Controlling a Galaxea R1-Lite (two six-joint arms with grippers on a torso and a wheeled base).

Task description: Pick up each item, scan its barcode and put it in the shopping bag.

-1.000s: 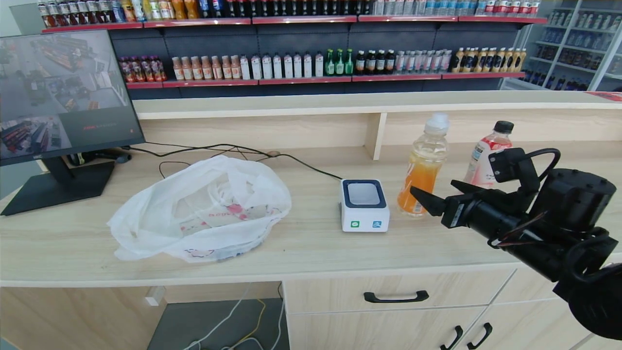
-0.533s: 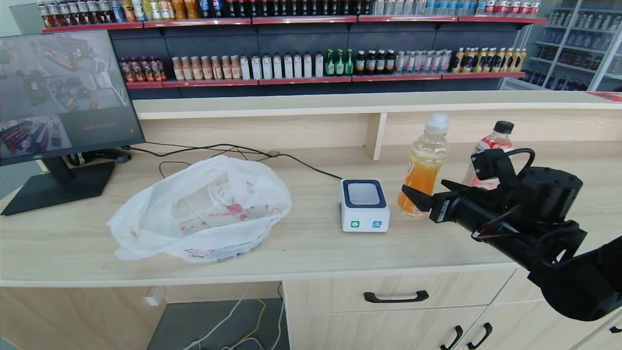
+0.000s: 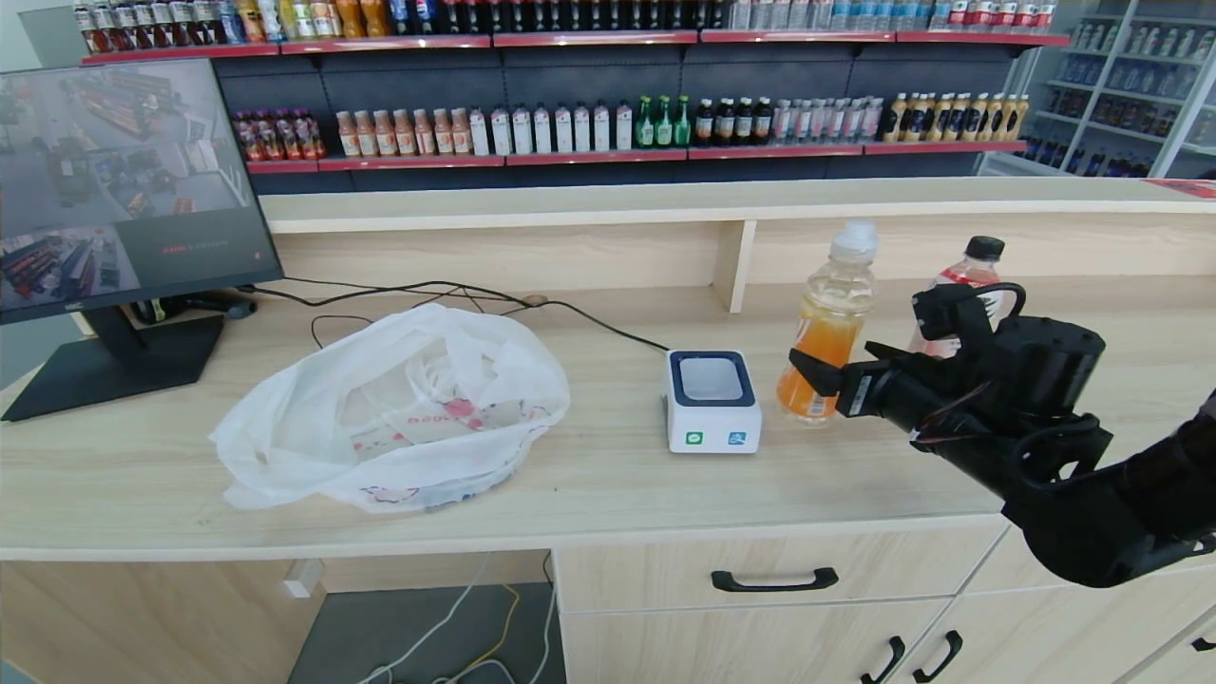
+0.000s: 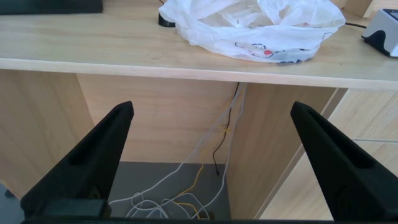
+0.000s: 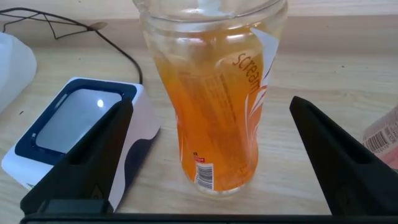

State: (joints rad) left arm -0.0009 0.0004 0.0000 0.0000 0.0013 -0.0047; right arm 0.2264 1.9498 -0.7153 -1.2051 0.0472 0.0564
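An orange-juice bottle (image 3: 829,318) with a white cap stands upright on the counter, just right of the white barcode scanner (image 3: 712,400). My right gripper (image 3: 841,366) is open at the bottle's lower half, one finger in front of it and one behind. In the right wrist view the orange bottle (image 5: 217,118) stands between the fingers without touching them, with the scanner (image 5: 74,137) beside it. A pink-labelled bottle (image 3: 958,285) with a black cap stands behind the arm. The white shopping bag (image 3: 399,413) lies open on the counter's left. My left gripper (image 4: 211,162) hangs open below the counter edge.
A monitor (image 3: 119,190) on a black stand fills the far left, with cables (image 3: 427,290) trailing behind the bag toward the scanner. A raised wooden ledge (image 3: 722,204) backs the counter. Drawers with black handles (image 3: 774,579) sit below the front edge.
My right arm has moved forward and left toward the orange bottle; its open fingers now straddle the bottle's lower part. The bottles, scanner and bag have not moved.
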